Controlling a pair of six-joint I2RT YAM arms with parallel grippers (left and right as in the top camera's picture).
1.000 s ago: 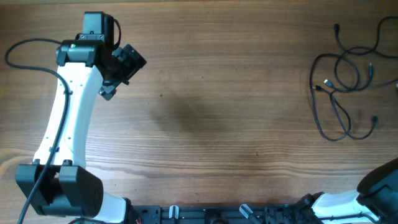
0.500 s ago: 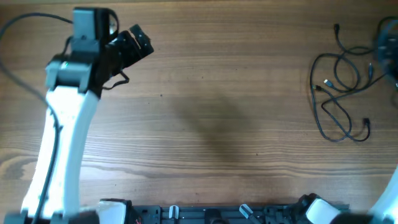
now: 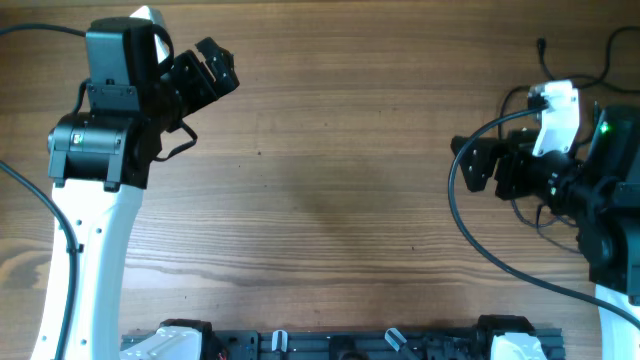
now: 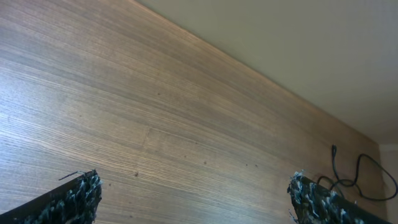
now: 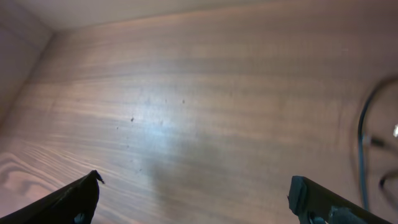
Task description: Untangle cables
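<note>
The cables (image 3: pixel 545 62) are thin black cords lying loose at the far right of the wooden table (image 3: pixel 330 200). My right arm covers most of them in the overhead view, leaving only strands at the top right and below the gripper. My right gripper (image 3: pixel 463 165) hangs just left of them, pointing left, open and empty (image 5: pixel 194 183). A few cable parts show at the right edge of the right wrist view. My left gripper (image 3: pixel 212 72) is at the far left, open and empty (image 4: pixel 194 185). It faces across the table, with the cables (image 4: pixel 348 177) far off.
A thick black wire (image 3: pixel 452 205) belonging to the right arm loops out over the table below the right gripper. The left arm's own wire (image 3: pixel 30 200) trails at the left edge. A black rail (image 3: pixel 340 345) runs along the near edge.
My right arm has swung in from the lower right corner and now hangs over the cables, hiding most of them. The left arm has shifted a little left and up.
</note>
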